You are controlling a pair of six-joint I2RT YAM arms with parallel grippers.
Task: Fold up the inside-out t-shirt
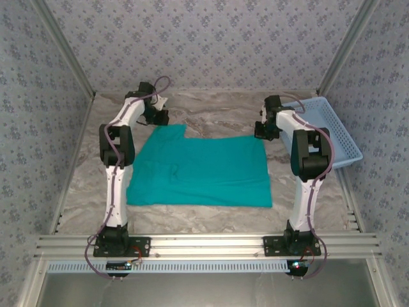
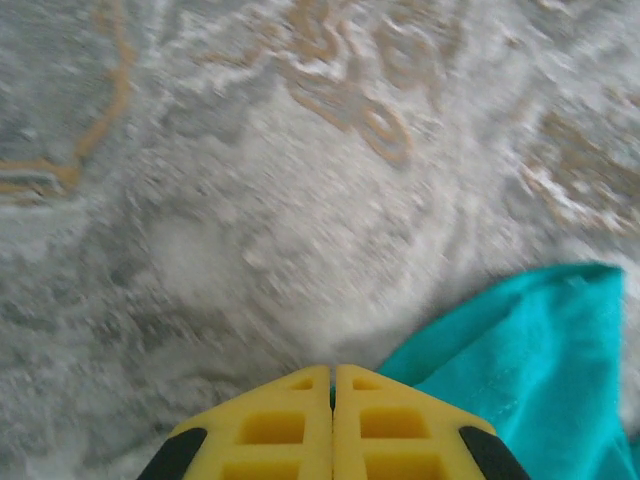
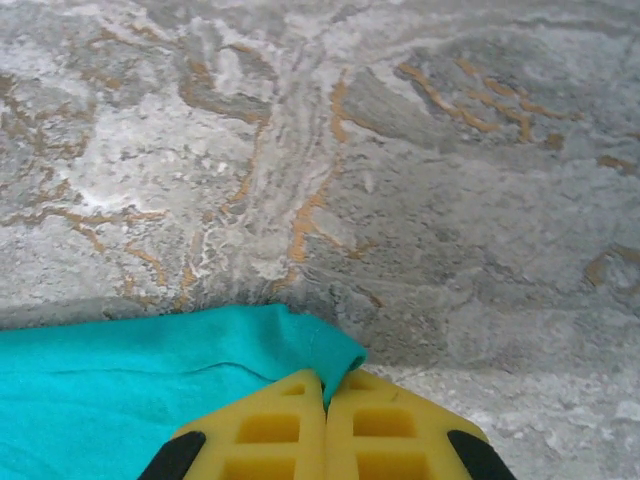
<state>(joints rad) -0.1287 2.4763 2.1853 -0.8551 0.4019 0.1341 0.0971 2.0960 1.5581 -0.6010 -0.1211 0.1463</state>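
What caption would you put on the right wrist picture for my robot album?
Right tool pinching a corner of the teal t-shirt on the marble table.

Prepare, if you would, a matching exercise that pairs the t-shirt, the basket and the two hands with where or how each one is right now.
Things:
1. teal t-shirt
2. light blue mesh basket
3. left hand
4. right hand

Places or states:
A. shut, pinching the shirt's far right corner
B. lying flat in the middle of the table
C. standing at the table's far right corner
D. shut, beside the shirt's far left corner

Pairs: 1-B, 2-C, 3-D, 4-A.
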